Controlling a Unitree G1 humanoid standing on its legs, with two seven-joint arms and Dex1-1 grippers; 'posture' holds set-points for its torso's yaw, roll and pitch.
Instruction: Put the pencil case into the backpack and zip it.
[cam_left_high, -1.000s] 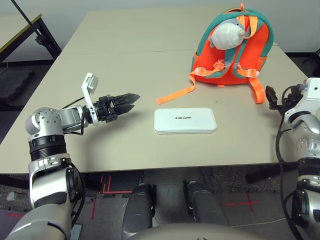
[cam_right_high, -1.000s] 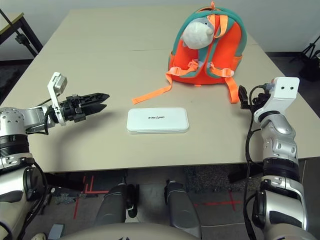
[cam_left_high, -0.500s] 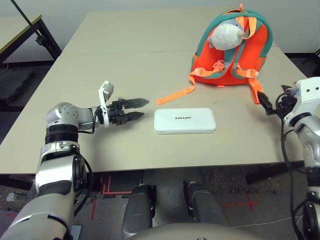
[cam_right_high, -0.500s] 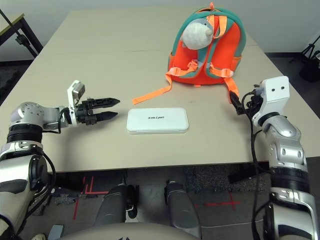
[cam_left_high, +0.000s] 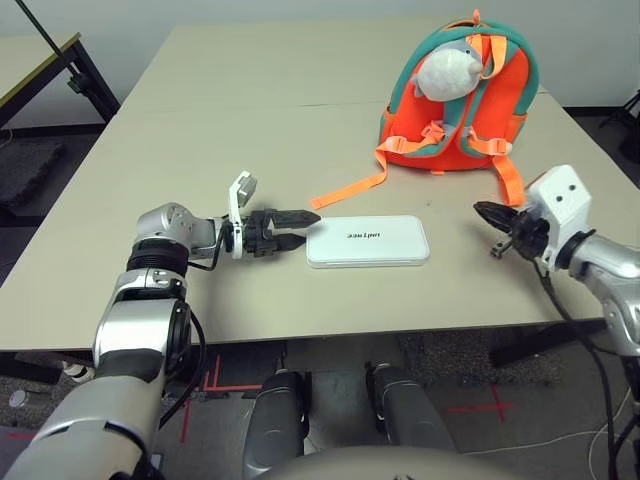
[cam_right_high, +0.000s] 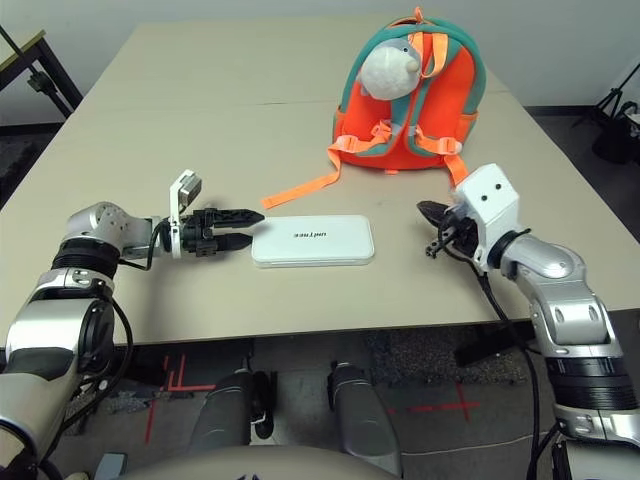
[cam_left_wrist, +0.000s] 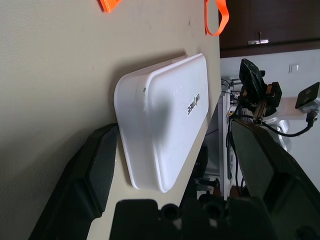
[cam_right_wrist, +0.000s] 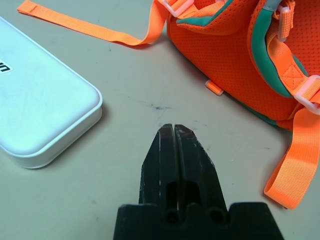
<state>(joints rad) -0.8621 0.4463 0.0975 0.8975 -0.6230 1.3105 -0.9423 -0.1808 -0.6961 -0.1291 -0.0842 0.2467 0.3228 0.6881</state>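
Note:
The white pencil case (cam_left_high: 368, 241) lies flat near the table's front middle. My left gripper (cam_left_high: 302, 227) is open at the case's left end. In the left wrist view its fingers (cam_left_wrist: 97, 165) flank that short end of the pencil case (cam_left_wrist: 165, 110); I cannot tell if they touch it. My right gripper (cam_left_high: 481, 210) is shut on nothing and hovers low over the table, a short way right of the case, pointing toward it. The wrist view shows the right gripper (cam_right_wrist: 172, 128) with its jaws pressed together. The orange and teal backpack (cam_left_high: 460, 100) stands behind with its straps facing me.
A grey-white plush fish (cam_left_high: 450, 70) hangs on the backpack's front. One loose orange strap (cam_left_high: 350, 187) trails toward the case, and another strap (cam_left_high: 508, 180) lies near my right gripper. The beige table (cam_left_high: 250, 110) has bare room at left and behind. A black-legged table (cam_left_high: 60, 60) stands far left.
My left gripper has moved right, up to the case's left end. My right arm has swung in toward the case's right side, and its fingers have shut.

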